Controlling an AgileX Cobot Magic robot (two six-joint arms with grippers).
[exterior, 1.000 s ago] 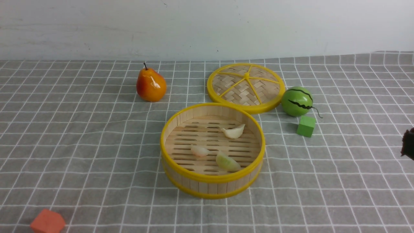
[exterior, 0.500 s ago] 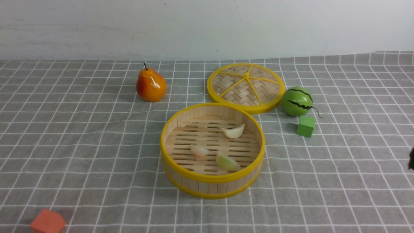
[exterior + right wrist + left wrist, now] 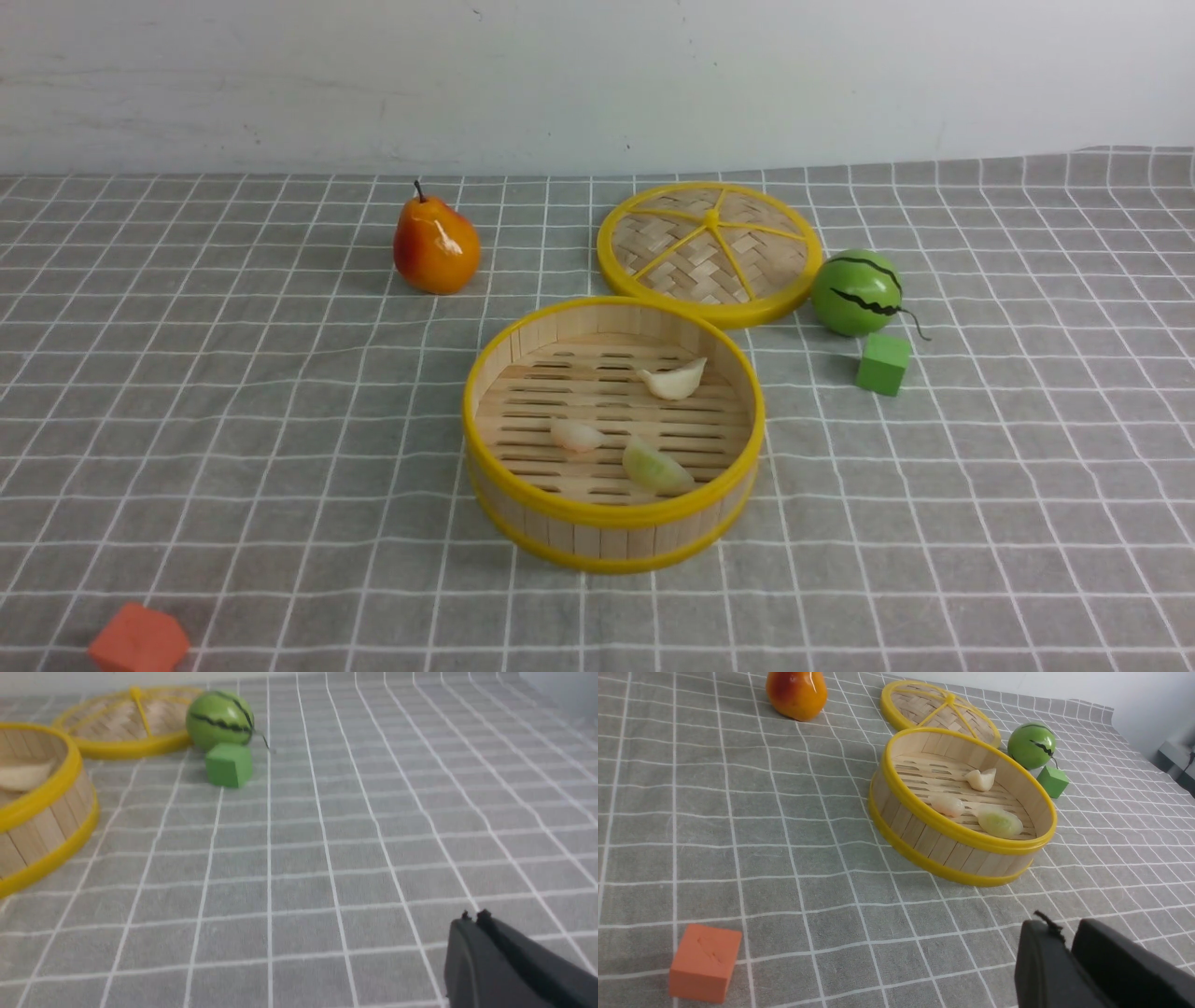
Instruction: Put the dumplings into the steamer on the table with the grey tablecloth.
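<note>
The steamer (image 3: 613, 537) stands mid-table on the grey tablecloth (image 3: 233, 420). Three dumplings lie on its slotted floor: a cream one (image 3: 674, 380) at the back, a pale pinkish one (image 3: 576, 435) in the middle, a yellowish-green one (image 3: 656, 469) at the front. They also show in the left wrist view: cream one (image 3: 981, 778), pinkish one (image 3: 947, 805), green one (image 3: 999, 822), inside the steamer (image 3: 943, 847). My left gripper (image 3: 1066, 931) is partly open and empty, above cloth near the steamer. My right gripper (image 3: 474, 918) is shut and empty, over bare cloth away from the steamer (image 3: 42, 830). Neither gripper shows in the front view.
The woven lid (image 3: 711, 250) lies flat behind the steamer. A toy watermelon (image 3: 856, 292) and a green cube (image 3: 883, 363) sit to the right, a pear (image 3: 435, 245) at the back left, an orange block (image 3: 138, 640) at the front left.
The dark tip of my right gripper at the right edge of the front view has drawn back out of view. The dumplings and steamer have not moved.
</note>
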